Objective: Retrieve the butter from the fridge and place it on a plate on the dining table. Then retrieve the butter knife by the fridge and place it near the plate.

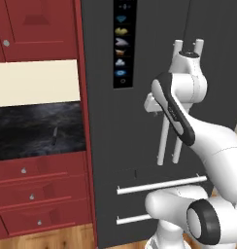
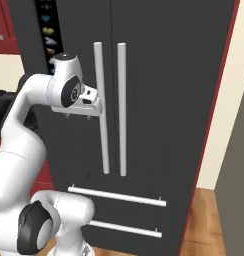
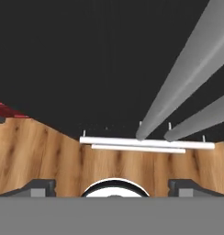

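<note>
Left base view, reading from the left: red cabinets (image 1: 38, 29) stand above a black marble-look worktop (image 1: 23, 136) with red drawers (image 1: 38, 194) below it. The butter knife (image 1: 55, 136) lies on that worktop, a thin dark sliver just left of the fridge (image 1: 135, 160). The fridge doors are shut, so the butter is presumably inside; it cannot be confirmed. To the right of the black icon panel (image 1: 124, 44), the white arm reaches toward the two vertical bar handles (image 1: 162, 141).

In the right base view the hand (image 2: 94, 106) sits at the left handle (image 2: 101, 100), touching or just beside it. Contact cannot be settled from this angle. The hand view shows both fingertips (image 3: 38, 187) set wide apart with nothing between them: the hand is open and grips nothing. The handles run along the upper right of that view, off to one side of the gap.

Probable faults from this position:
- If the fingers close while the bar lies outside the gap, they close on nothing or knock the handle, and the door stays shut.
- If the grip sits only on the fingertips, the bar may slip out once the pull begins.
- The door swings on an arc. A straight pull would strain the grip or drag the fingers along the bar.
- The base stands near the fridge, so the opening door may strike it.

Surfaces and room: dark grey fridge front, two drawer bars (image 2: 116, 196) low down, wooden floor (image 2: 214, 220), cream wall (image 2: 234, 100) at right.
</note>
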{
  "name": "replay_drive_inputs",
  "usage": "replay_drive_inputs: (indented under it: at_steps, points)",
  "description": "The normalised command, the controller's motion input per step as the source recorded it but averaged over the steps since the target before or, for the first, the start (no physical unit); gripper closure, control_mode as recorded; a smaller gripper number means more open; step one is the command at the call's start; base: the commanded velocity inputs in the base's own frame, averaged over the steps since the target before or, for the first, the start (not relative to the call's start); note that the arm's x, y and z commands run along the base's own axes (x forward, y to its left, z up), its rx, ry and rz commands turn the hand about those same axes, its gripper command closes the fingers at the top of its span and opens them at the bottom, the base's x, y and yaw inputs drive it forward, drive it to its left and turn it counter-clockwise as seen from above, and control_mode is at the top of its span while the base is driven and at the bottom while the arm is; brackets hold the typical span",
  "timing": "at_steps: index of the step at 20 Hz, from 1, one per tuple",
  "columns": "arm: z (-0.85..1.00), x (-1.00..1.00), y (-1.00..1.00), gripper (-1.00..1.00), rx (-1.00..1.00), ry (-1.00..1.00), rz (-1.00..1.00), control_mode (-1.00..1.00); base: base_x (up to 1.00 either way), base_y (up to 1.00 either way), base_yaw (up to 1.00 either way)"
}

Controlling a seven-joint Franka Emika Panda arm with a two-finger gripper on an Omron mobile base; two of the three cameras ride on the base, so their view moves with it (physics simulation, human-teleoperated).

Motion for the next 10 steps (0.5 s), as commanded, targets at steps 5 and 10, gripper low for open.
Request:
replay_drive_inputs:
  at_steps: [5, 10]
  points:
    - [0.0, 0.0, 0.0, -1.0, 0.0, 0.0, 0.0, 1.0, -0.55, -0.27, -0.05]
    - [0.0, 0.0, 0.0, -1.0, 0.0, 0.0, 0.0, 1.0, -0.4, -0.35, -0.09]
